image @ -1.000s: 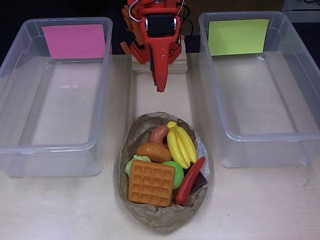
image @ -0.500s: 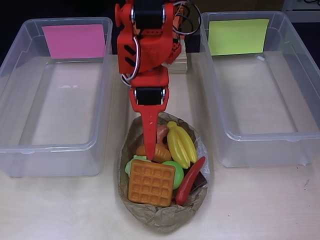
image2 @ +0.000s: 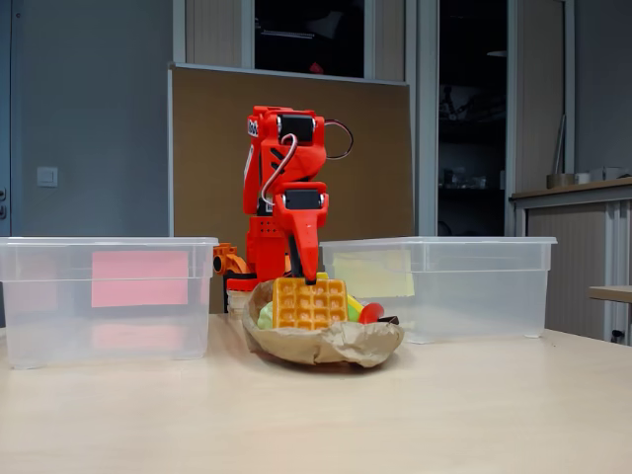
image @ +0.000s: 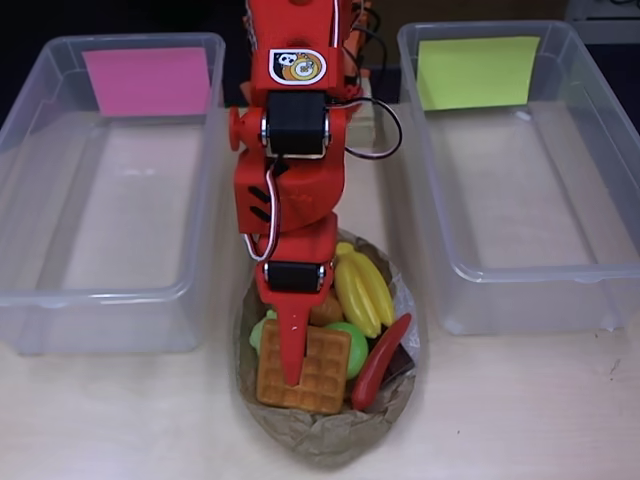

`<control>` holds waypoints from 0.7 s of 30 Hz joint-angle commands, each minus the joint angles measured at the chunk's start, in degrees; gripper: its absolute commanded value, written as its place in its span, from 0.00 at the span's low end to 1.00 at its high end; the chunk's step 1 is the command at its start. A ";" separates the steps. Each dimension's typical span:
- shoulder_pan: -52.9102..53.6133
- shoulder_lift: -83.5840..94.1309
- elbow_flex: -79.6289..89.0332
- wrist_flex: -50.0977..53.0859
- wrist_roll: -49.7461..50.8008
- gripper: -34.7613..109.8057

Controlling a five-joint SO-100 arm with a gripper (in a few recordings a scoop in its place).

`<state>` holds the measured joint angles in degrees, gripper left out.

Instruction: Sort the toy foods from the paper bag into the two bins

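- The paper bag (image: 325,430) lies open on the table (image: 520,410), between the two bins and nearer the table's front edge than they are; it serves as the landmark here.
- The bin with the pink card (image: 105,190) stands to the left of the bag in the overhead view; the bin with the yellow-green card (image: 520,170) stands to the right. Both hold no toy food.
- Inside the bag: an orange waffle (image: 325,372) at the front, yellow bananas (image: 365,290) toward the back right, a red chili (image: 380,362) along the right side, a green apple (image: 350,340) between waffle and chili, light green grapes (image: 258,335) at the left edge, and a dark chocolate bar (image: 400,365) under the chili.
- The orange arm (image: 295,170) reaches from behind the bag, over its rear half.
- The gripper (image: 292,372) points down over the waffle's left part; in the fixed view (image2: 296,269) it sits at the waffle's top edge.
- Jaw opening: cannot tell; no grasp is visible.
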<state>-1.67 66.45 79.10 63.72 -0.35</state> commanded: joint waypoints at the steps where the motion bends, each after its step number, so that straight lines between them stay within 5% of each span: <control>1: -0.88 1.05 -1.58 1.05 0.26 0.44; 11: -1.14 0.79 -2.37 1.05 2.02 0.25; 21: -3.25 1.41 -19.69 15.21 -3.34 0.24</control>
<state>-3.16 66.36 67.76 72.60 -1.23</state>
